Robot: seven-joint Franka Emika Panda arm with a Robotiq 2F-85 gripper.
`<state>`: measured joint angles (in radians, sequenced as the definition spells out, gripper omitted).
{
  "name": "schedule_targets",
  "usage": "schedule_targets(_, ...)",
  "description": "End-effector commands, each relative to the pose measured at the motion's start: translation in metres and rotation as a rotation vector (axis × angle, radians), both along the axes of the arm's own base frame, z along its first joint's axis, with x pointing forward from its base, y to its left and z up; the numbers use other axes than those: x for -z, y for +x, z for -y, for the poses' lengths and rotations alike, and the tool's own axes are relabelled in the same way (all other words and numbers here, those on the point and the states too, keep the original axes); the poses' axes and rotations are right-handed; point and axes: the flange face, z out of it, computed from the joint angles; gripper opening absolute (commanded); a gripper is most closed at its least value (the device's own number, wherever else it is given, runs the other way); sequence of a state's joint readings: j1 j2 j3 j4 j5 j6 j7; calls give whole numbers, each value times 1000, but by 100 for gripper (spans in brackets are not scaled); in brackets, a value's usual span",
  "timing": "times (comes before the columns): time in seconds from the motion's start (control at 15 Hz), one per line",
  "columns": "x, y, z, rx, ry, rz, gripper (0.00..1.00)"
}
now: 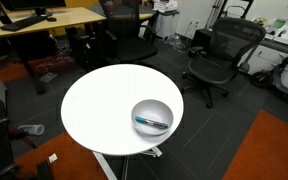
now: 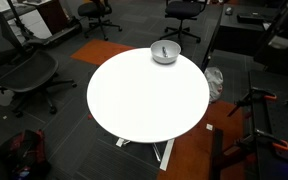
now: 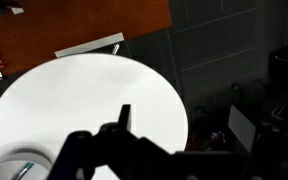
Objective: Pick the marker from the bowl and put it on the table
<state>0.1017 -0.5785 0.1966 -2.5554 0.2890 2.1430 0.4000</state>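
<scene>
The white bowl (image 1: 152,116) sits near the edge of the round white table (image 1: 99,105). The teal-blue marker (image 1: 151,123) lies inside it. Both also show in an exterior view, with the bowl (image 2: 165,52) at the far edge of the table (image 2: 144,95). In the wrist view the bowl's rim (image 3: 19,168) shows at the bottom left, with the table (image 3: 84,95) beyond. My gripper (image 3: 179,130) is a dark silhouette high above the table, well away from the bowl. One finger stands far to one side, so the jaws look open and empty. The arm is at the edge of both exterior views.
Black office chairs (image 1: 216,55) stand around the table, with another in an exterior view (image 2: 24,70). A wooden desk (image 1: 44,18) is at the back. Orange carpet patches (image 1: 264,150) lie on the dark floor. Stands and cables show at one side (image 2: 259,120).
</scene>
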Motion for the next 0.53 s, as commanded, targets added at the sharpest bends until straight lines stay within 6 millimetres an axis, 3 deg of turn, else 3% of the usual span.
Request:
schedule_targets(0.0,-18,10,30,79,1,30,100)
schedule_targets(0.47,-37,35,103,257,-27,80,100)
